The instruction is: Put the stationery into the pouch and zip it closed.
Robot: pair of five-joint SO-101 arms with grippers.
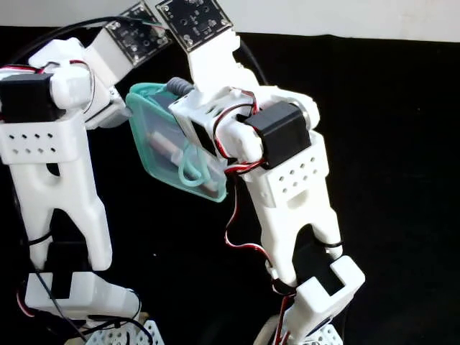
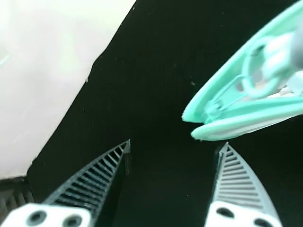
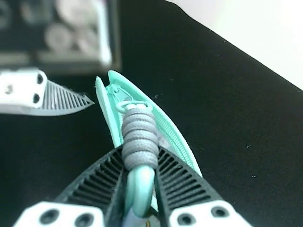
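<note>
A mint-green see-through pouch [image 1: 162, 162] hangs above the black table between the two arms, with a white and pink stationery item [image 1: 167, 147] inside it. My right gripper [image 3: 139, 152] is shut on the pouch's top edge, pinching a grey ribbed piece [image 3: 138, 135] and a mint loop [image 3: 137, 189]. Just beyond the fingers, the zip slider [image 3: 124, 97] sits near the pouch's end. My left gripper [image 2: 177, 143] is open and holds nothing. The pouch's end [image 2: 236, 101] with the slider [image 2: 213, 111] lies just past one of its fingertips [image 2: 226, 149].
A black cloth [image 1: 388, 108] covers the table and ends at a white strip [image 1: 345, 18] at the back. The two arm bases [image 1: 79, 302] stand at the front. One left finger [image 3: 61, 99] sits close beside the pouch's end.
</note>
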